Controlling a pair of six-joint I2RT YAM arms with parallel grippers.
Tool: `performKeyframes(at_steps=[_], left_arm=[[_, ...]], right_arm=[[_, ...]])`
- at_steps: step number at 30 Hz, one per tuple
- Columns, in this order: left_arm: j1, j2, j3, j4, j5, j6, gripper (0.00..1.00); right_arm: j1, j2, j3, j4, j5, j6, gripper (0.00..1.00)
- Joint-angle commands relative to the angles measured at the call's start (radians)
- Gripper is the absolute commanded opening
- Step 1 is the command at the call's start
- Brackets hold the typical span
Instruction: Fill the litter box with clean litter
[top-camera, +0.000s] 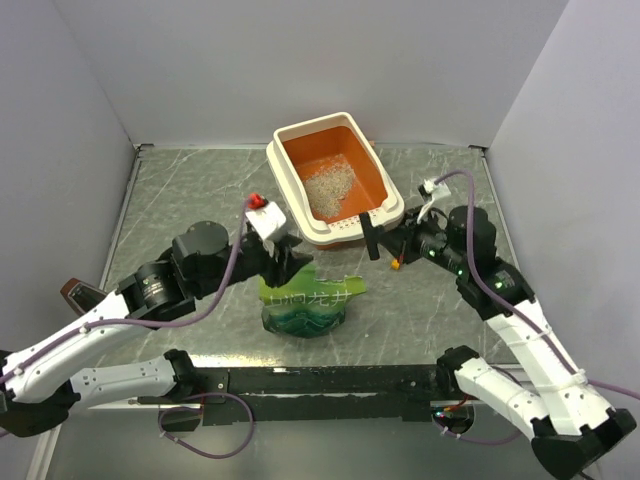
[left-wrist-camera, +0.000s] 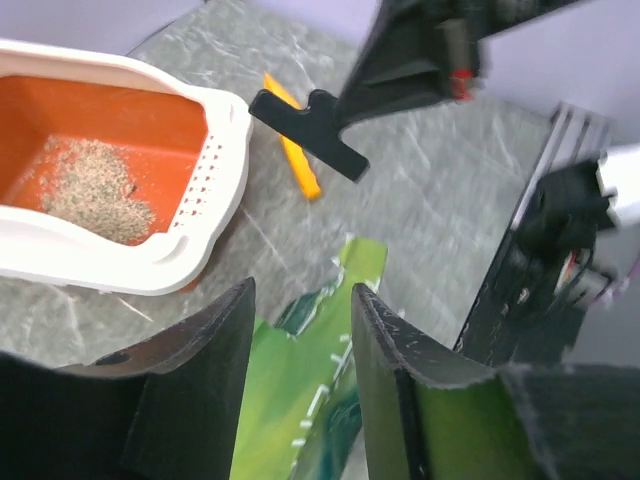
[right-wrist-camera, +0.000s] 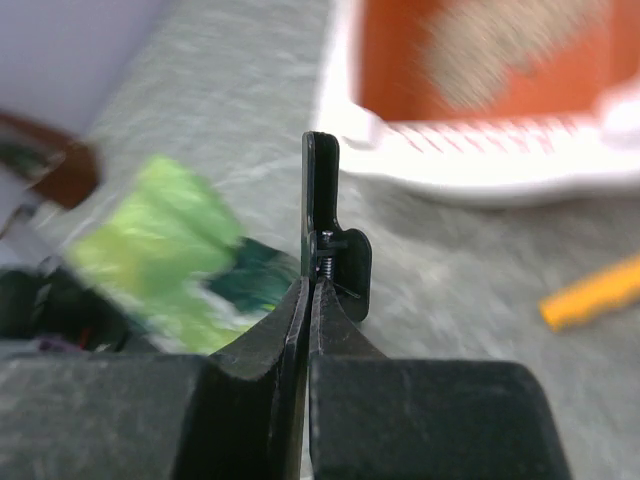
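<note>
The litter box (top-camera: 288, 185), orange inside with a cream rim, stands at the back centre, with a small pile of pale clean litter (top-camera: 328, 185) on its floor. In front of it a green crinkly bag (top-camera: 305, 305) rests on the table. My left gripper (top-camera: 285, 262) hovers over the bag's top left, and in the left wrist view it (left-wrist-camera: 300, 290) is open, with the bag's edge (left-wrist-camera: 300, 400) showing in the gap. My right gripper (top-camera: 385, 240) is shut on a black clip (top-camera: 372, 237) beside the box's near corner, its jaws (right-wrist-camera: 308, 285) pinching the clip (right-wrist-camera: 325, 220).
An orange-yellow stick (top-camera: 398, 265) lies on the grey marbled table under the right gripper, also seen in the left wrist view. White walls close in the back and both sides. A brown object (top-camera: 75, 292) sits at the left edge.
</note>
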Motion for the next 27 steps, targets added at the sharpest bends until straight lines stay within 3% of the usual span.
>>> performKeyframes(at_steps=[1, 7, 10, 14, 20, 27], left_arm=[[0.146, -0.005, -0.023, 0.136, 0.105, -0.173, 0.47], [0.408, 0.008, -0.182, 0.464, 0.503, -0.441, 0.49], [0.450, 0.018, -0.267, 0.685, 0.655, -0.550, 0.50], [0.459, 0.013, -0.380, 1.021, 0.715, -0.705, 0.54], [0.464, 0.088, -0.402, 1.178, 0.759, -0.805, 0.54], [0.464, 0.110, -0.387, 1.146, 0.759, -0.782, 0.52]], right_arm=[[0.068, 0.029, 0.203, -0.052, -0.165, -0.131, 0.00], [0.089, -0.017, 0.259, -0.047, -0.228, -0.140, 0.00], [0.096, -0.005, 0.259, -0.038, -0.260, -0.126, 0.00], [0.111, 0.014, 0.253, -0.005, -0.285, -0.105, 0.00], [0.148, 0.063, 0.262, 0.032, -0.277, -0.083, 0.00], [0.183, 0.084, 0.254, 0.078, -0.281, -0.069, 0.00]])
